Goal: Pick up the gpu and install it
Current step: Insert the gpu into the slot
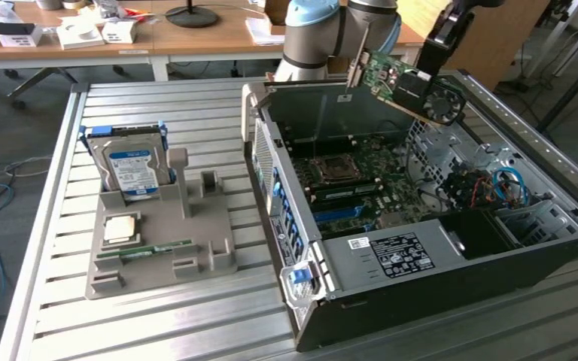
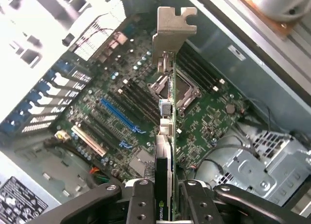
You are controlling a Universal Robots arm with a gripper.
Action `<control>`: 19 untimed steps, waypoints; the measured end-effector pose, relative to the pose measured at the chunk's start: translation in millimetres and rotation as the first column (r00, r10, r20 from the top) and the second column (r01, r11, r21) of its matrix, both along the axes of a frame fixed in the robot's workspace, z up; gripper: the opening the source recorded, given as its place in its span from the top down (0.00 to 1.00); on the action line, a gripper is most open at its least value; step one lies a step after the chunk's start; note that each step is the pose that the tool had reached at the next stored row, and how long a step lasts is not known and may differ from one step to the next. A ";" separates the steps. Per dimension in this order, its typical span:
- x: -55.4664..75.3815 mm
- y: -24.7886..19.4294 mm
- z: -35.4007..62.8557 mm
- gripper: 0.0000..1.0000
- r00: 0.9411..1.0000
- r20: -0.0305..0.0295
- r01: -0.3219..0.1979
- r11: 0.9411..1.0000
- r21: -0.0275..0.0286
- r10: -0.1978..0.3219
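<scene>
Claw: My claw [image 2: 165, 197] is clamped on the gpu [image 2: 171, 112]. Its fingers [image 2: 141, 202] press one on each flat side of the card, at the end away from the metal bracket [image 2: 172, 32].
Where the gpu is: It hangs tilted in the air above the open computer case [image 1: 439, 301]. It is over the end of the case nearest the far edge of the worktop [image 1: 168, 323]. It does not touch the green board [image 2: 209, 117] inside.
Job so far: The long blue slot [image 2: 119, 114] on the board has nothing in it. I think the card is picked up but not put in.
How it will handle: I think the card is light and stiff, but easy to hurt. It is very thin, with tiny parts and a fan [image 1: 445, 101] on one face.
Where to hold: The flat sides near one end look best to me, keeping off the fan blades.
What could go wrong: Held at one end, the card may tip in the claw.
Other things: A grey tray [image 1: 204, 256] sits toward the exterior view's left. A hard drive [image 1: 133, 169] stands in it and a small green memory stick [image 1: 159, 248] lies in it.
</scene>
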State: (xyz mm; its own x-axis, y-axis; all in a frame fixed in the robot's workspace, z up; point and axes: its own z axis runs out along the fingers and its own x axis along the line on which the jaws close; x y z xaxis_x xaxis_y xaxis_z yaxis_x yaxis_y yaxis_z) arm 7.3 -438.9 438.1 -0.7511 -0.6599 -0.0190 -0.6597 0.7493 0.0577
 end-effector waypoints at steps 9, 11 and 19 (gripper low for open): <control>0.0 0.0 -0.1 0.74 0.989 0.000 -0.145 0.989 0.000 0.145; 0.0 0.0 -0.2 0.74 0.984 0.000 -0.177 0.984 0.000 0.177; 0.0 0.0 -0.2 0.74 0.953 0.000 -0.304 0.953 0.000 0.304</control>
